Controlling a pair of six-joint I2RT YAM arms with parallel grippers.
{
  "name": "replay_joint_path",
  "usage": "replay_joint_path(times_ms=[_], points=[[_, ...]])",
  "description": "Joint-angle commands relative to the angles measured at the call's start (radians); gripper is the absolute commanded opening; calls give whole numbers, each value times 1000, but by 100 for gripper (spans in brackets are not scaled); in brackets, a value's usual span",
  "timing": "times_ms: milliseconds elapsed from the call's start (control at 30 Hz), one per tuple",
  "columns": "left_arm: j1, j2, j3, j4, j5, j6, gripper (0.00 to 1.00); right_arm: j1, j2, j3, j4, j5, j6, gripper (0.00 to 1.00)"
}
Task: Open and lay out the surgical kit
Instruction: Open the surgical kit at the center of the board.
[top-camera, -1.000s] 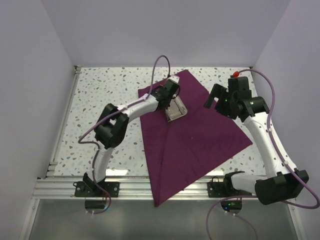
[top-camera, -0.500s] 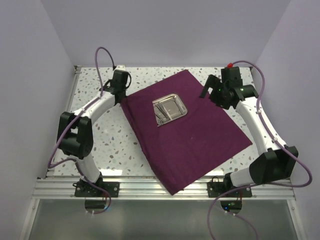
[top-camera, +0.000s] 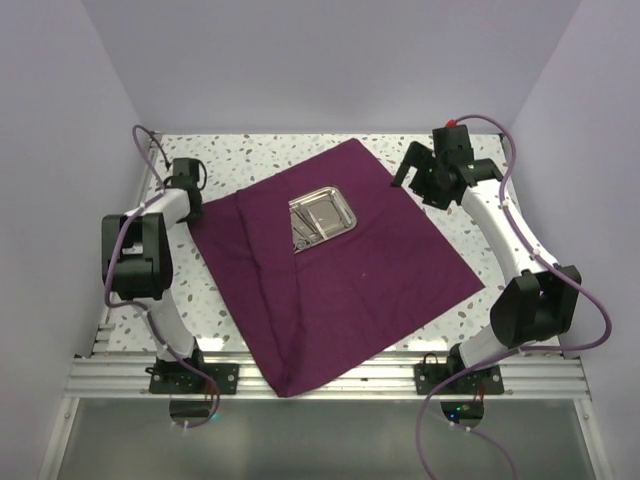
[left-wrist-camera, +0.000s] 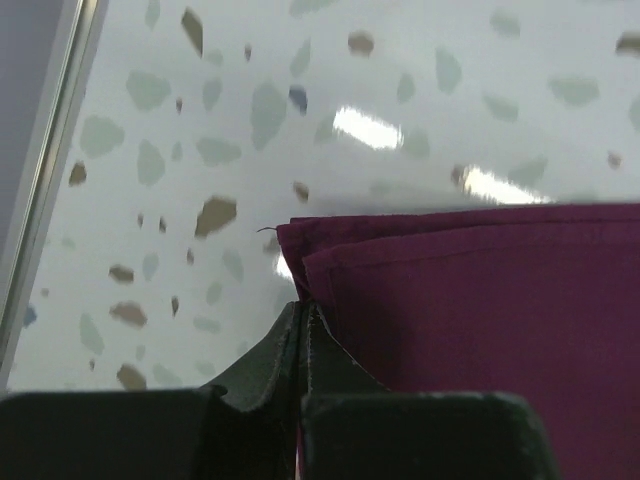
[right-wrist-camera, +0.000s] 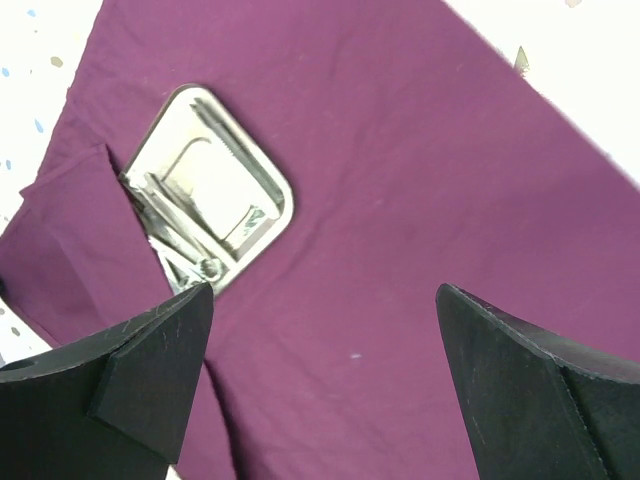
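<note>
Left pincer (left-wrist-camera: 303, 312): pressed together, pinching the left corner of the cloth wrap (top-camera: 350, 280). Cloth wrap: maroon, spread over the speckled surface (top-camera: 250, 150). Steel tray (top-camera: 322, 216): on the cloth's far half, holding silver instruments (right-wrist-camera: 170, 235). Right pincer (right-wrist-camera: 322, 295): spread wide, above the cloth's far right edge.

Your L gripper (left-wrist-camera: 302, 312) now holds the cloth (top-camera: 340, 270) corner out by the table's (top-camera: 250, 150) left edge; flap's pulled back, tray (top-camera: 322, 216) shows, cloth spreads wider.
</note>
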Motion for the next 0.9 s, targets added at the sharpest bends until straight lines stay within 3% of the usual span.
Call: replay_joint_path(times_ms=[0,167,367,533,567,600,633,667,733,833,867], points=[[38,146,183,58,17,15,0,3,15,3,34,-25,6,97],[48,362,535,-8,63,36,0,2,53,15,29,-25,-6,97],[42,617,975,-80,217,4,0,2,121,24,38,-32,-1,96],[21,662,1011,31,376,-26,0,2,182,81,37,-27,-4,96],[16,657,1022,42,396,-25,5,2,205,88,34,-29,-4,96],[3,638,1021,57,396,-25,34,3,214,107,31,-30,-6,95],[-7,618,1007,59,378,-34,56,2,225,113,29,-30,-6,95],[-21,595,990,62,357,-37,99,3,237,121,29,-33,-6,95],[-28,500,937,85,298,-58,100,2,245,121,35,-38,5,95],[-41,334,681,226,317,-66,100,5,237,96,57,-42,14,95],[-91,300,647,264,327,-53,100,3,233,76,61,-45,17,95]])
